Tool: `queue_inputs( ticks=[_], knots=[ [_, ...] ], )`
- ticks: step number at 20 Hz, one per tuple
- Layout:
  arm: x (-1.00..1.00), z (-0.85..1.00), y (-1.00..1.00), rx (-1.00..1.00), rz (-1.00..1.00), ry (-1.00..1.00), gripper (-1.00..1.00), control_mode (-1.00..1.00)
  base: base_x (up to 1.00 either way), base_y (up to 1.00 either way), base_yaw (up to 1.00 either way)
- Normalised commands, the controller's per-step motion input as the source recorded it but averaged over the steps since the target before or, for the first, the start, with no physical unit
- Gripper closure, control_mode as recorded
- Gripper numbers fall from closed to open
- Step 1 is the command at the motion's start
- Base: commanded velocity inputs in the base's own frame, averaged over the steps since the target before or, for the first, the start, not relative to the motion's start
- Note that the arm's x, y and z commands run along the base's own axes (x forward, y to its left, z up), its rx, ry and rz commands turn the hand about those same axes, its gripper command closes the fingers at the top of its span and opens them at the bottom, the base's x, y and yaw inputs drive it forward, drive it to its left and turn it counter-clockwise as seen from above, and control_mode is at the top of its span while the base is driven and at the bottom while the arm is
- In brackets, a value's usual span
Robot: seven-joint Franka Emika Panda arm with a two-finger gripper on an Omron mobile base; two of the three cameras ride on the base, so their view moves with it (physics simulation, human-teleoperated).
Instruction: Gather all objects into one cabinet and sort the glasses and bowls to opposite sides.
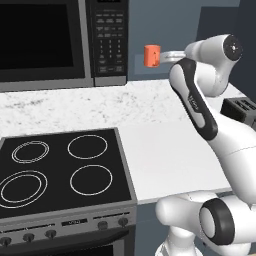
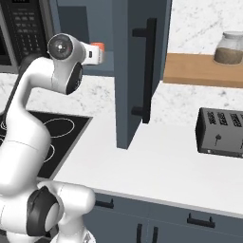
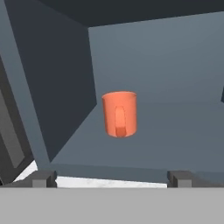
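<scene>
The orange cup stands upright on the floor of the open cabinet, set back from the front edge and well clear of the side wall and back wall, its handle turned toward the hand camera. The gripper hangs just outside the cabinet's front edge with its two fingertips spread wide apart and holding nothing, the cup apart from them. From the right base camera, the cabinet door stands swung open above the white counter, with a toaster near the counter's back edge.
</scene>
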Motion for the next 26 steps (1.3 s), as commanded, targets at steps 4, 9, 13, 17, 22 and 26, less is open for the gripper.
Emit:
queue_inputs(
  ticks=[4, 9, 13, 17, 22, 26],
  knots=[
    [0.39, 0.00, -0.04, 0.00, -0.04, 0.00, -1.00, -1.00, 0.00, 0.00, 0.00],
    [0.29, 0.00, -0.05, 0.00, -0.03, 0.00, -1.00, -1.00, 0.00, 0.00, 0.00],
    [0.22, 0.00, 0.00, 0.00, -0.01, 0.00, -1.00, -1.00, 0.00, 0.00, 0.00],
    [0.17, -0.11, 0.00, -0.01, 0.00, 0.01, -1.00, -1.00, 0.00, 0.00, 0.00],
    [0.31, -0.10, 0.00, 0.00, 0.00, 0.00, -1.00, -1.00, 0.00, 0.00, 0.00],
    [0.44, -0.02, 0.00, 0.00, 0.00, 0.00, -1.00, -1.00, 0.00, 0.00, 0.00]
  ],
)
